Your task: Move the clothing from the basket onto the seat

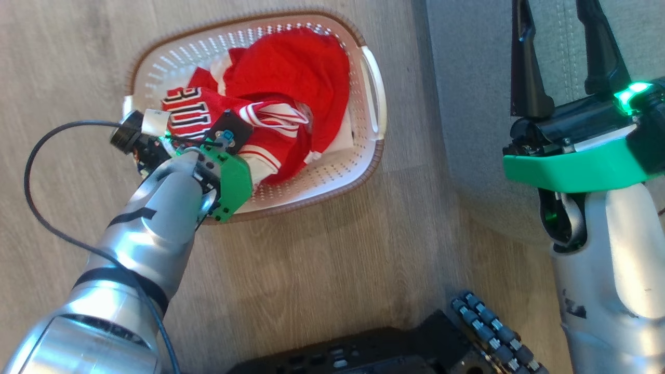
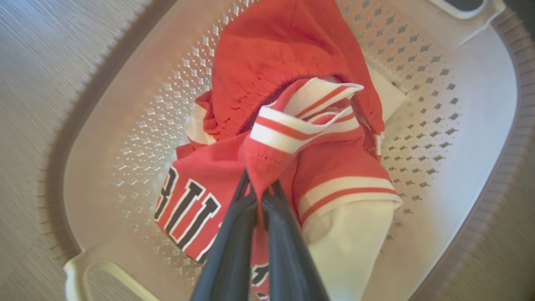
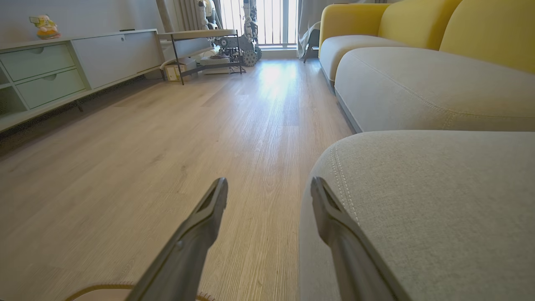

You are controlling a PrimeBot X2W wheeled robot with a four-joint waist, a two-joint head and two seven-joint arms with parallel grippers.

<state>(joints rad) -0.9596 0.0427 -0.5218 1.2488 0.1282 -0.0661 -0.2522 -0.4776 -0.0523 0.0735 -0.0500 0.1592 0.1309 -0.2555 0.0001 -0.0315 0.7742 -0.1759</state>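
Jersey (image 2: 190, 200) in basket (image 2: 480, 125), red fold pinched by left pincer (image 2: 260, 189) | right pincer (image 3: 269, 186) spread, at seat (image 3: 418, 200) edge

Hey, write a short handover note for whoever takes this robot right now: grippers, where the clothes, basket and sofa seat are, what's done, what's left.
Left gripper: shut on a fold of the red jersey, inside the basket.
Right gripper: open, empty, at the edge of the grey seat.
Clothing: all in the basket, on the floor beside the seat.
Done: first grip made.
To do: lift, carry to the seat, release, repeat for the rest.
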